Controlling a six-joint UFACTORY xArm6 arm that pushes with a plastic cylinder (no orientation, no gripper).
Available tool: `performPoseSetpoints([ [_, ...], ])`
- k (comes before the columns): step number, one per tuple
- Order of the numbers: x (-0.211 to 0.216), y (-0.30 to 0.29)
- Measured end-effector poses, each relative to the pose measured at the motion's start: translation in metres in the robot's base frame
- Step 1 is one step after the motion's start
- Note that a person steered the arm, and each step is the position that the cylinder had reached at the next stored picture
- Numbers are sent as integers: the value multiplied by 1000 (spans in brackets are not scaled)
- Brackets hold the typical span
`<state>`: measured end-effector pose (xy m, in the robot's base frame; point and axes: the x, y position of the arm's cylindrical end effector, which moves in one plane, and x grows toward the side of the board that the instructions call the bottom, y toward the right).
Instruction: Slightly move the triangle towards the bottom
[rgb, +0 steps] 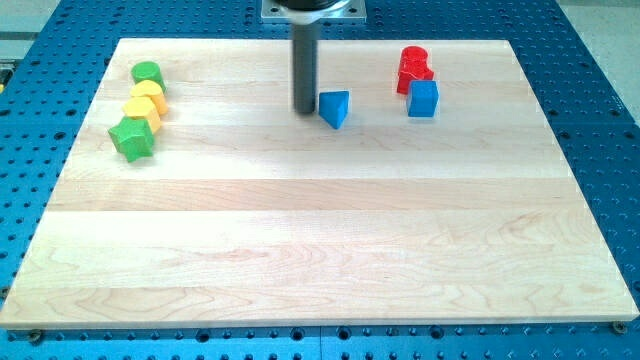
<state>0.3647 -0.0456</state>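
Observation:
A blue triangle block (335, 107) lies on the wooden board near the view's top centre. My tip (304, 109) rests on the board just left of the triangle, very close to its left edge or touching it; I cannot tell which. The dark rod rises straight up from there to the mount at the view's top.
A blue cube (423, 98) sits to the right of the triangle, with two red blocks (413, 67) just above it. At the board's left lie a green cylinder (147, 73), two yellow blocks (143, 102) and a green star (132, 138). The wooden board (320, 250) rests on a blue perforated table.

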Motion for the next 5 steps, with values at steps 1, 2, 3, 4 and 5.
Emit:
performPoseSetpoints([
  [1, -19, -14],
  [2, -73, 3],
  [3, -64, 61],
  [4, 2, 33],
  [5, 32, -7],
])
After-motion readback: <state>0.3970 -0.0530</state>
